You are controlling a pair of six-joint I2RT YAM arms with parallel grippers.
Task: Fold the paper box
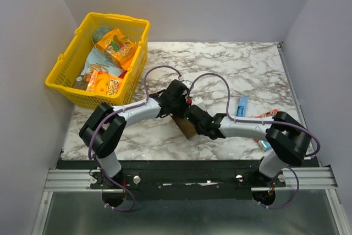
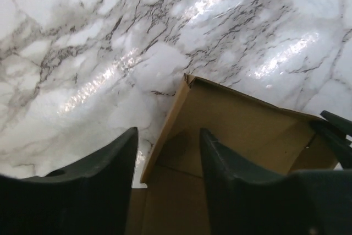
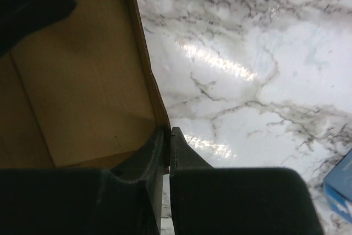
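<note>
The paper box (image 1: 186, 128) is plain brown cardboard lying mid-table between both arms. In the left wrist view its panel (image 2: 236, 119) has one wall standing up, and the edge of that wall runs between the spread fingers of my left gripper (image 2: 168, 142), which is open and not pinching it. In the right wrist view my right gripper (image 3: 168, 136) is shut on the thin edge of a raised wall of the box (image 3: 82, 81). From above, the left gripper (image 1: 180, 103) and right gripper (image 1: 194, 118) meet over the box and hide most of it.
A yellow basket (image 1: 65, 65) with several orange and blue snack packets stands at the back left. A slim blue packet (image 1: 242, 105) and a small orange item (image 1: 267, 114) lie just behind the right forearm. Another blue item (image 1: 264, 144) lies by the right arm's elbow.
</note>
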